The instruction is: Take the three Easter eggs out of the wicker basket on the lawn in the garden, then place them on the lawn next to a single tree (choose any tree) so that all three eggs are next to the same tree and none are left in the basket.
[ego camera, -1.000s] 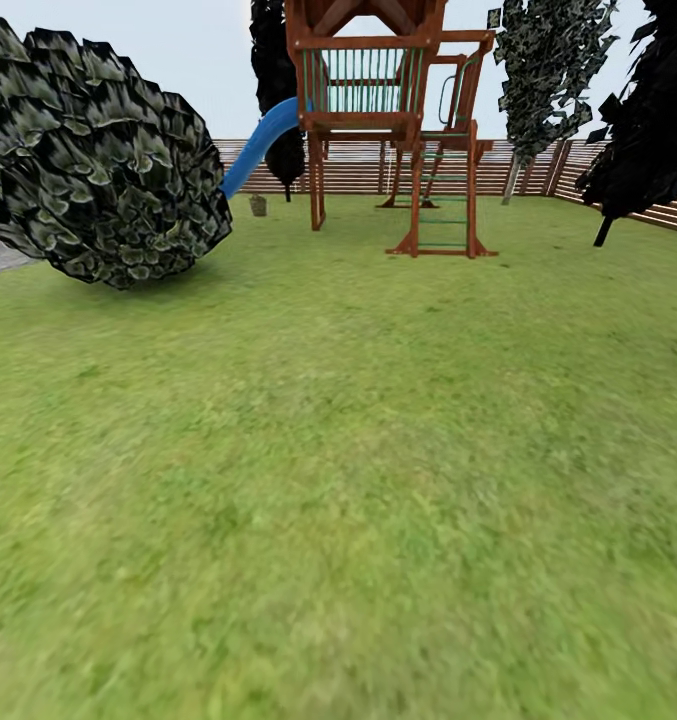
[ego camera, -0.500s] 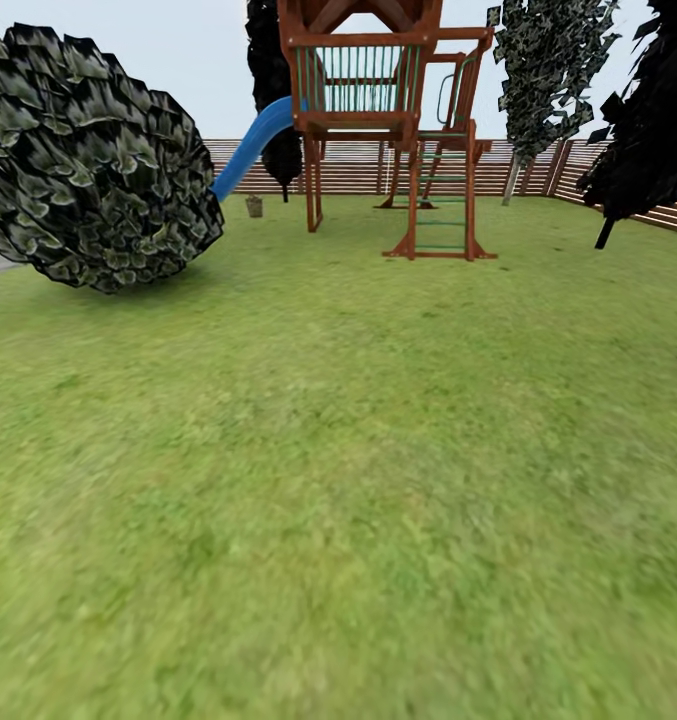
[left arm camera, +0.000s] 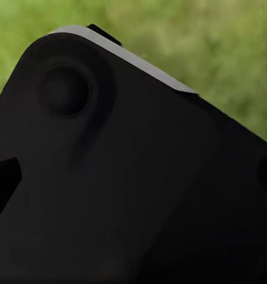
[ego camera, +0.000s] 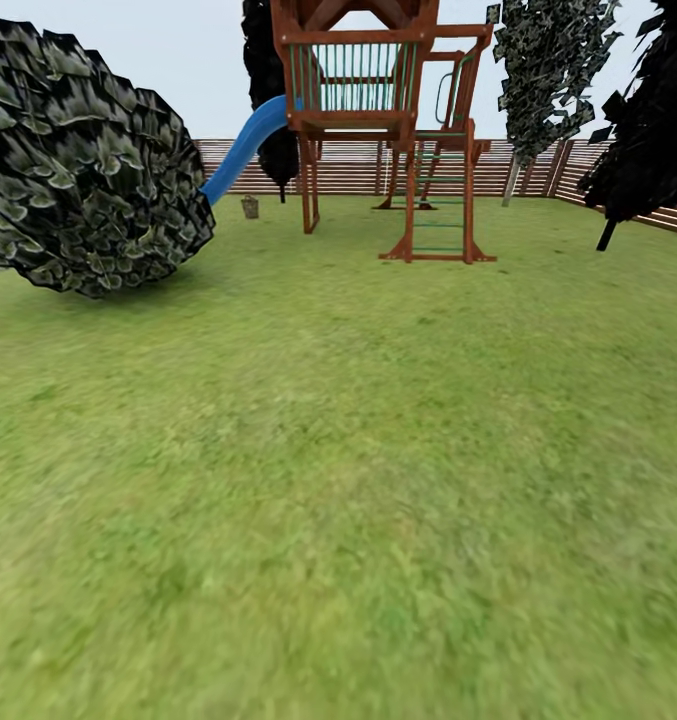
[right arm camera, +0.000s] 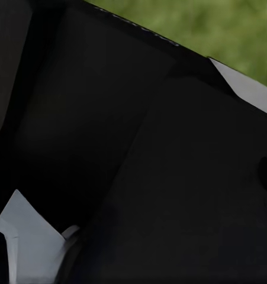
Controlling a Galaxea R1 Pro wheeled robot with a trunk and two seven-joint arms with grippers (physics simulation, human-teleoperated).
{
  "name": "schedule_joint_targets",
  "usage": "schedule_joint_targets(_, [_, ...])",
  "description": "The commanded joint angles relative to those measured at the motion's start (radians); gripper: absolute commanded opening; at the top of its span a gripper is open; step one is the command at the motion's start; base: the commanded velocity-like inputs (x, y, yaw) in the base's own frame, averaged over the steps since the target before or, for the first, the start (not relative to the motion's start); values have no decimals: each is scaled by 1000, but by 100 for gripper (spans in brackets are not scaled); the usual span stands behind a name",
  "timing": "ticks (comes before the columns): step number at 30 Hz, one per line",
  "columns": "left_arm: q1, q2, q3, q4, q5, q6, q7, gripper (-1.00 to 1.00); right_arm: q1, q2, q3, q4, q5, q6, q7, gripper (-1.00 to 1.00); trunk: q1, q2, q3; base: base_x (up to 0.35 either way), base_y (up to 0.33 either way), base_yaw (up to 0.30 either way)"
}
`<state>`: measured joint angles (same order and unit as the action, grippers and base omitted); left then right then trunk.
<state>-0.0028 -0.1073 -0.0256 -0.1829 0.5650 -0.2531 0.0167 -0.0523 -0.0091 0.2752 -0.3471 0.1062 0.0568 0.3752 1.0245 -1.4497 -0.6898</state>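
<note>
Head view: bright green lawn [ego camera: 358,470], small tan basket-like object [ego camera: 249,207] by blue slide [ego camera: 240,150], contents indiscernible | wrist views: dark robot body against grass; grip state of both grippers cannot be told.

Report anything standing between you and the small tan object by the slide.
Nothing visible: open bright green lawn runs to the small tan object. The big dark leafy bush stands left of that line, the wooden play tower right.
</note>
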Motion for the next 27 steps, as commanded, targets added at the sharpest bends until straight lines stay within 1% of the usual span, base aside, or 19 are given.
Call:
schedule_joint_targets(1, [0, 0, -3, 0, 4, -4, 2, 100, 0, 0, -2, -2, 10, 5, 4, 100, 1, 0, -1, 328, -185, 0])
schedule_joint_targets(27, [0, 0, -2, 0, 4, -4, 2, 100, 0, 0, -2, -1, 11, 5, 4, 100, 1, 0, -1, 328, -185, 0])
